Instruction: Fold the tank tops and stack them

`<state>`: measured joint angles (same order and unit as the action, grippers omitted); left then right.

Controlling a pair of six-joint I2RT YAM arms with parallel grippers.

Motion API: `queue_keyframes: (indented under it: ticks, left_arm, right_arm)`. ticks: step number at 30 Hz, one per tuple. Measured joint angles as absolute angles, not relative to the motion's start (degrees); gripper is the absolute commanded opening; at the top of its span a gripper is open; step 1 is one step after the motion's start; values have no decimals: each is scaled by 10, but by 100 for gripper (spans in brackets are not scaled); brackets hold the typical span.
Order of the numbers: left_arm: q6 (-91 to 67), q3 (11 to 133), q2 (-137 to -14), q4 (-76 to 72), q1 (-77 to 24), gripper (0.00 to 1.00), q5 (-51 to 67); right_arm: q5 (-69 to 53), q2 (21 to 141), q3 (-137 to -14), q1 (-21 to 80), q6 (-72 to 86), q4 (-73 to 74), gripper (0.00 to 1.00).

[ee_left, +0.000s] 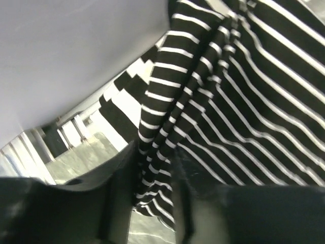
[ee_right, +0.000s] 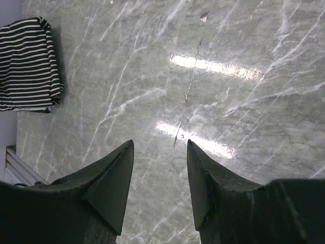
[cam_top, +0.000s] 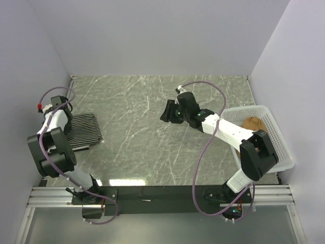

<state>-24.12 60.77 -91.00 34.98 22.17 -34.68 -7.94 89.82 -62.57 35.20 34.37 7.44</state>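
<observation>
Lying folded at table (cam_top: 152, 147) L edge, striped tank top (cam_top: 84, 131) has a fold between L gripper (ee_left: 154, 155) fingers (ee_left: 119, 203), part-spread; gripped or loose, cannot tell. R gripper (ee_right: 160, 152) part open, holds nothing, over mid-table. Tan top (cam_top: 253, 123) sits in basket (cam_top: 278, 137), far R.
</observation>
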Motion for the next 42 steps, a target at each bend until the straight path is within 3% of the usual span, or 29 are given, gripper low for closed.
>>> queue_keyframes:
  ticks: [1, 2, 3, 8, 16, 19, 23, 27, 32, 37, 42]
  left_arm:
    - [-258, 613, -916, 359, 227, 50, -346]
    - [-275, 618, -918, 368, 231, 85, -346]
    - [-286, 622, -917, 377, 234, 99, -345]
    - [-340, 646, -884, 393, 241, 99, -322]
    - [-357, 621, -727, 352, 216, 99, -208]
    - [-356, 580, -664, 324, 169, 99, -150]
    - [-360, 542, -615, 296, 22, 99, -94]
    - [-364, 540, -615, 271, -149, 99, -67]
    - [-356, 555, -653, 253, -302, 100, -46]
    - [-340, 574, -697, 241, -368, 99, -20]
    - [-337, 575, -698, 230, -372, 99, 18]
  right_arm:
    - [-79, 900, -626, 352, 342, 75, 53]
    - [-77, 901, -626, 352, 342, 75, 53]
    - [-76, 901, -626, 351, 341, 75, 53]
    - [-63, 901, -626, 351, 336, 81, 53]
    - [-19, 894, -626, 344, 336, 113, 53]
    - [15, 870, -626, 335, 339, 136, 54]
    - [70, 819, -625, 300, 349, 172, 56]
    - [146, 750, -611, 201, 374, 220, 65]
    - [204, 701, -592, 57, 400, 272, 66]
    - [249, 745, -598, -54, 442, 320, 74]
    - [268, 805, -595, -130, 483, 342, 75]
